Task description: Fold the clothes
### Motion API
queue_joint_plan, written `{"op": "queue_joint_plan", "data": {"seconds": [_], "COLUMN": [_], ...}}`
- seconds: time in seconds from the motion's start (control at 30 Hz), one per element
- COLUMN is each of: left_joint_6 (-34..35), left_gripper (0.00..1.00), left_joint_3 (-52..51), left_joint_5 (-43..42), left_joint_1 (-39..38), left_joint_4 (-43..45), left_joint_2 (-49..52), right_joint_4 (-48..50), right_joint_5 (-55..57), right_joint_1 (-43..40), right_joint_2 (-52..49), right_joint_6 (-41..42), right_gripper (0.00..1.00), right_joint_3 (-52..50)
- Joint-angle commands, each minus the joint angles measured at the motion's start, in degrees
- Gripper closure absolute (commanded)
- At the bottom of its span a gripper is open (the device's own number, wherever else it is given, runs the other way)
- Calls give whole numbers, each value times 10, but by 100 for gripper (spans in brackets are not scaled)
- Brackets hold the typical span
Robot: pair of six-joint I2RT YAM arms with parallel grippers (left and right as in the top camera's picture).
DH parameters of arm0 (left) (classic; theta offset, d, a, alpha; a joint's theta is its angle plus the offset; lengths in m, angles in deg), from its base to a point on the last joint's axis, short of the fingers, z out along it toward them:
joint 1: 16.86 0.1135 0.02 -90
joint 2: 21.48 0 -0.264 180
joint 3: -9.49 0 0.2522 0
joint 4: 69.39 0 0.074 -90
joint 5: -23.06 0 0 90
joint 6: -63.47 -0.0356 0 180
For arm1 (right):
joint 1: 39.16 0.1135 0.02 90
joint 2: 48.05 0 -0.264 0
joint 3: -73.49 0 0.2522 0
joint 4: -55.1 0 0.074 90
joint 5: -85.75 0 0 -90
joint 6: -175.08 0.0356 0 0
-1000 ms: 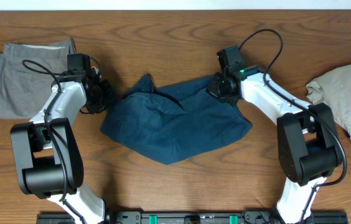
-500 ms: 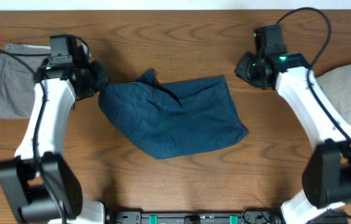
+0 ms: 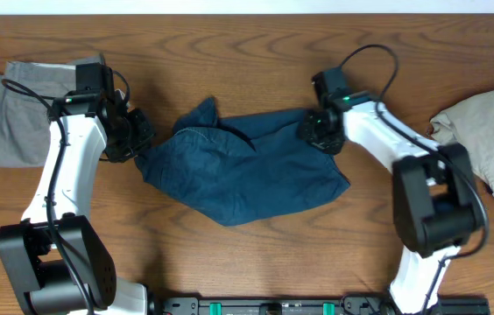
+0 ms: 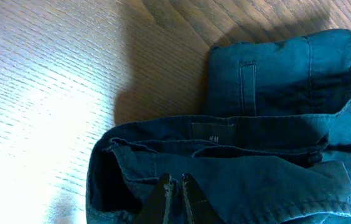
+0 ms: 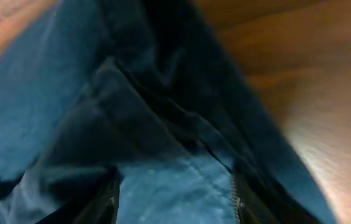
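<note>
Task item location: You find the clothes (image 3: 247, 175), one dark navy garment, at the middle of the wooden table (image 3: 247, 52), between the two arms.
Task item lay: It lies bunched and creased, not flat. Its upper edge is rumpled, with a peak of cloth at the upper left, and its lower edge comes to a blunt point toward the near side.
Left claw position: The left gripper (image 3: 137, 140) sits at the garment's left edge and touches it.
Left claw state: In the left wrist view you see the left gripper (image 4: 177, 193) with its fingers pressed together on a fold of the navy cloth, just below the waistband (image 4: 256, 124). Read it as closed, with the clothes pinched in it.
Right claw position: The right gripper (image 3: 321, 131) is over the garment's upper right corner.
Right claw state: In the right wrist view the right gripper (image 5: 173, 198) has its fingers standing apart, with navy cloth (image 5: 51, 99) showing between and beyond them. Read it as parted and clamping nothing.
Left margin: A grey garment (image 3: 28, 114) lies folded at the far left, beside the left arm and apart from the clothes.
Right margin: A beige garment (image 3: 483, 131) lies at the far right edge, well apart from the clothes.
</note>
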Motion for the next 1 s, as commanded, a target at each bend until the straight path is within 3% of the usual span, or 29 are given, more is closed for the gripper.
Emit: {"op": "queue_joint_plan", "data": {"seconds": [0.0, 0.1, 0.17, 0.47, 0.97], "left_joint_6": [-5, -5, -5, -5, -5], "left_gripper": [94, 94, 94, 94, 94], "left_joint_3": [-2, -3, -3, -3, -3], "left_joint_5": [7, 7, 7, 7, 9], "left_joint_1": [1, 1, 1, 1, 1], "left_joint_4": [-5, -5, -5, -3, -3], "left_joint_2": [2, 2, 2, 2, 2], "right_joint_4": [33, 56, 58, 65, 130], "right_joint_5": [-6, -4, -3, -5, -30], "right_joint_1": [7, 6, 1, -39, -15], "right_joint_2": [-19, -22, -17, 16, 9], "right_joint_6": [8, 9, 9, 8, 7], "right_gripper": [46, 62, 64, 50, 51], "right_joint_3": [-1, -1, 0, 1, 0]}}
